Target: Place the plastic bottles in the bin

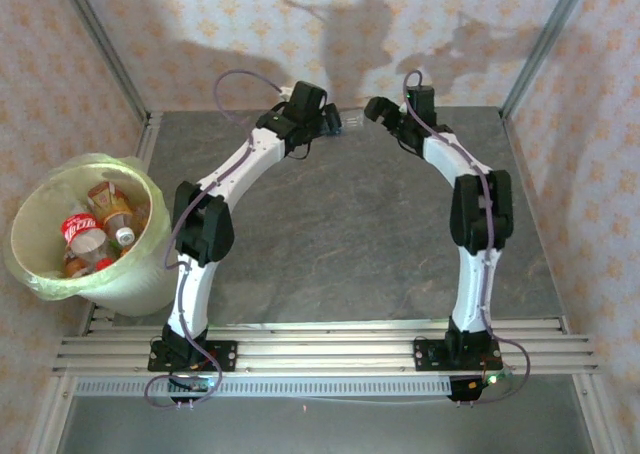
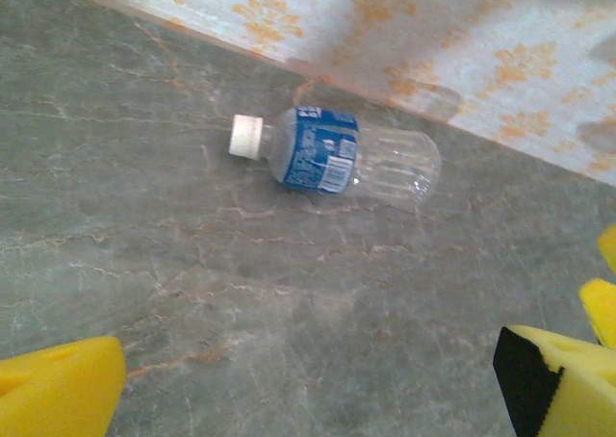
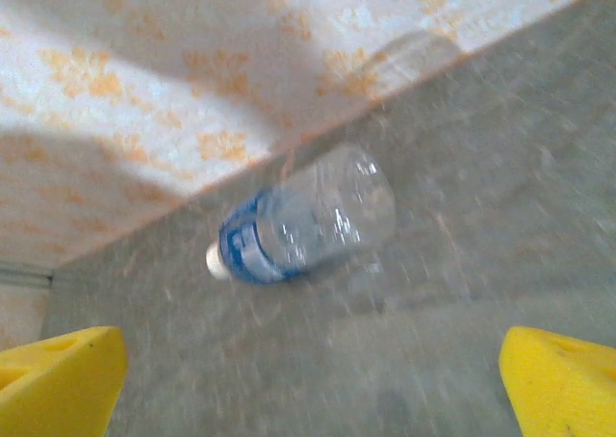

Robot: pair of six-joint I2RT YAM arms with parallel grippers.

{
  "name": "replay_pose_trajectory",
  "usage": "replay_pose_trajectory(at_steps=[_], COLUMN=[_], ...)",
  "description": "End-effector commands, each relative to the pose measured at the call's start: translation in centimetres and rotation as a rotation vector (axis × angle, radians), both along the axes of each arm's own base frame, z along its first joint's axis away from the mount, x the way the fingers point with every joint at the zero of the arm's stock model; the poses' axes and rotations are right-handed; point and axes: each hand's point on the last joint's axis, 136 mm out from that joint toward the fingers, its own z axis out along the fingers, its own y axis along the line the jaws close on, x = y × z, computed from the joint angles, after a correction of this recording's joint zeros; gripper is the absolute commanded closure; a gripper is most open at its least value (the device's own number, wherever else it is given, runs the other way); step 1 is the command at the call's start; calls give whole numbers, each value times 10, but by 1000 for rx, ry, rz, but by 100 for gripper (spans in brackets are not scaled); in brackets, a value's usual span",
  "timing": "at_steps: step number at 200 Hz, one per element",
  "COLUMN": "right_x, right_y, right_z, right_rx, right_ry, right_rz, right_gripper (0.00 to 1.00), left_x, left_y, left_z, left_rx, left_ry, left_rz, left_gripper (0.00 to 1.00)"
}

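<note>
Grey marbled tabletop (image 1: 340, 234) is running back to a floral-papered wall (image 1: 200, 34). One clear bottle (image 1: 352, 122) is lying on its side at the far edge, close under that wall. Its blue label (image 2: 322, 148) and white cap (image 2: 246, 135) are showing plainly in the left wrist view. The bin (image 1: 95, 161) is standing off the tabletop's left side, well apart from this bottle, and is already holding several bottles (image 1: 82, 230).

The left tool (image 1: 330, 122) is hovering just beside the bottle, jaws wide open with nothing between them. The right tool (image 1: 378, 109) is facing it from the other side, likewise wide open and empty. The bottle is lying between the two.

Relation governing the pick: from the left tool the bottle is lying ahead, toward the wall. Its long axis is running nearly parallel to the line between the fingers, with the cap toward the left of that view. Judged so, the jaws are lining up along its length, not across its girth, and a wrist turn is looking necessary before closing. From the right tool the bottle is lying ahead on a diagonal. The left arm is appearing the nearer and is sitting on the bin's side, so it is looking the better candidate.
</note>
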Motion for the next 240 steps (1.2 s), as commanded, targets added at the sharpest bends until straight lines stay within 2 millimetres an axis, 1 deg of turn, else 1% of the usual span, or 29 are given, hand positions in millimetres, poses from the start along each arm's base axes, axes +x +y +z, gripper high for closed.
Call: replay_pose_trajectory(at_steps=[1,6,9,20,27,47,52,53,55,58,65,66,71,73,84,103,109,121,140,162,184,201,215,226,240], right_x=[35,40,44,57,63,82,86,86,87,89,93,93,95,95,98,100,99,95,84,67,49,37,26,17,8], right_y=[6,9,10,16,19,23,25,25,26,27,31,32,34,35,39,47,51,57,69,79,85,89,96,103,112], right_z=[6,1,3,-7,-9,-29,-31,-33,-35,-38,-42,-45,-42,-46,-54,-56,-56,-49,-43,-39,-45,-45,-43,-40,-37], right_rx=[67,69,73,87,95,96,97,98,98,102,113,113,123,127,148,207,224,249,245,223,197,179,167,151,133], right_ry=[-42,-42,-52,-55,-59,-51,-50,-48,-46,-42,-38,-33,-38,-33,-24,-34,-35,-51,-53,-41,0,17,17,9,2], right_rz=[-13,-3,3,25,33,38,45,46,50,56,72,73,86,89,99,125,141,190,278,370,430,459,491,520,557], right_gripper=[1,1,1,1,1,1,1,1,1,1,1,1,1,1,1,1,1,0,0,1,1,1,2,2,2], left_x=[-3,-5,-6,-12,-16,-30,-33,-34,-37,-39,-45,-46,-51,-52,-62,-82,-88,-98,-111,-120,-125,-125,-119,-110,-93], left_y=[21,25,29,36,40,52,54,55,57,57,61,61,63,64,68,78,82,90,100,105,111,114,113,110,107], left_z=[40,36,34,25,19,10,-1,2,7,8,4,3,0,-1,-7,-17,-19,-23,-27,-29,-27,-27,-30,-32,-36], left_rx=[-61,-69,-72,-82,-84,-97,-93,-96,-105,-109,-113,-114,-116,-117,-121,-122,-120,-106,-80,-51,-33,-28,-43,-63,-81], left_ry=[-113,-104,-99,-79,-69,-66,-49,-53,-62,-63,-52,-51,-42,-40,-27,-13,-11,-9,4,15,7,5,8,10,15], left_rz=[118,128,136,154,165,196,202,203,206,208,216,218,223,224,228,252,264,281,296,298,308,313,308,299,287], left_gripper=[0,0,0,0,0,0,0,0,0,0,0,0,0,0,0,0,0,0,0,0,0,0,0,0,0])
